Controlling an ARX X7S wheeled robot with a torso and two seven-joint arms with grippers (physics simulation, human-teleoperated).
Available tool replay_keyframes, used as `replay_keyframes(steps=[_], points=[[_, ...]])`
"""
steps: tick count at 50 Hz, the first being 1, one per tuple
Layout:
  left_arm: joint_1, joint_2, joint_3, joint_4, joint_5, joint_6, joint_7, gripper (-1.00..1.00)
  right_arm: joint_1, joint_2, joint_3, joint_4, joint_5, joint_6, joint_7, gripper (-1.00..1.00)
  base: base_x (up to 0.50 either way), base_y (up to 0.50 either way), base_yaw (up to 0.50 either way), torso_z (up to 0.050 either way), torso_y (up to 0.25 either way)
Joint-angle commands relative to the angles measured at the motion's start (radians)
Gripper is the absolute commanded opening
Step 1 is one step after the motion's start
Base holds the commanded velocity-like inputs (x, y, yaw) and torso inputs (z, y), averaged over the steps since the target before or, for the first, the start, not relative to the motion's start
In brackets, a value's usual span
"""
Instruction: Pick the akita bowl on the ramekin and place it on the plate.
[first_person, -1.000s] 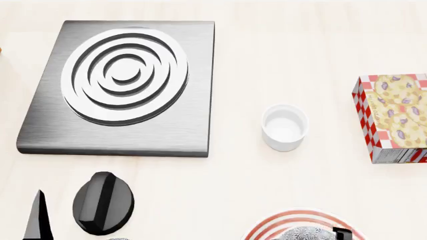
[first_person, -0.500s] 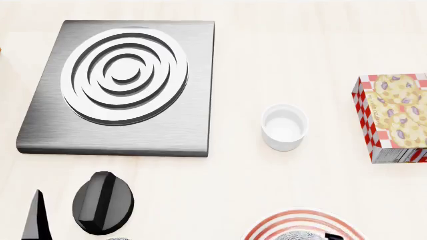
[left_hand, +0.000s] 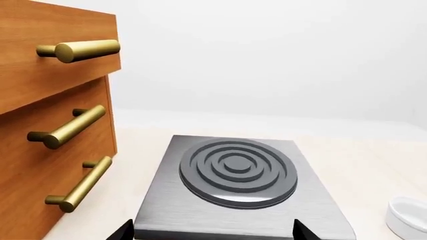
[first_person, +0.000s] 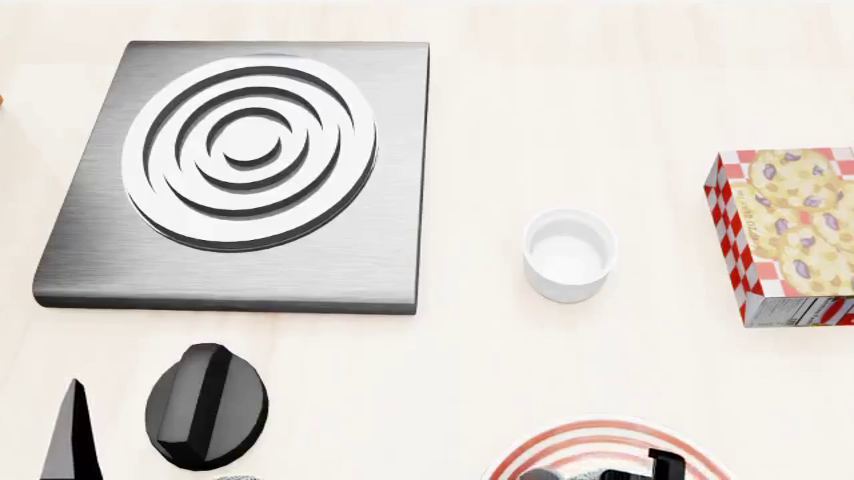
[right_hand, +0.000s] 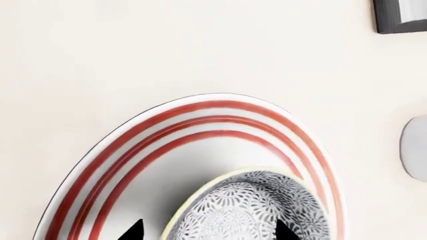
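The grey-and-white speckled akita bowl (right_hand: 250, 210) sat on the large red-ringed white plate (right_hand: 133, 150), near the table's (first_person: 561, 90) front edge. The right claw (right_hand: 205, 231) pointed downward over it, fingertips spread apart astride the bowl, gripping nothing. The plain white ramekin (first_person: 570, 254) stood apart.

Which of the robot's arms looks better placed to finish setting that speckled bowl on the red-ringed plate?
The right. Its claw sits directly over the akita bowl, which is over the plate. The left claw faces the stove burner, away from the plate.
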Motion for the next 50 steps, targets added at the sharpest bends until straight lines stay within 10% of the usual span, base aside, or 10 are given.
replay_keyframes(steps=[1, 22, 36, 50], points=[[0.000, -0.003, 0.004, 0.000, -0.002, 0.001, -0.003, 1.00, -0.013, 0.006, 0.051, -0.035, 0.054, -0.015, 0.053, 1.00, 0.00, 0.00, 0.00, 0.000, 0.000], [0.000, -0.008, 0.017, 0.003, 0.003, 0.002, -0.010, 1.00, 0.106, 0.070, 0.189, -0.275, 0.293, 0.038, 0.189, 1.00, 0.00, 0.00, 0.00, 0.000, 0.000], [-0.002, -0.013, 0.018, -0.009, 0.010, 0.013, -0.011, 1.00, -0.128, 0.095, 0.339, -0.008, 0.360, -0.675, 0.487, 1.00, 0.00, 0.00, 0.00, 0.000, 0.000], [0.004, -0.018, 0.025, -0.023, 0.016, 0.050, 0.005, 1.00, -0.328, 0.026, 0.436, 0.157, 0.198, -0.987, 0.972, 1.00, 0.00, 0.00, 0.00, 0.000, 0.016]])
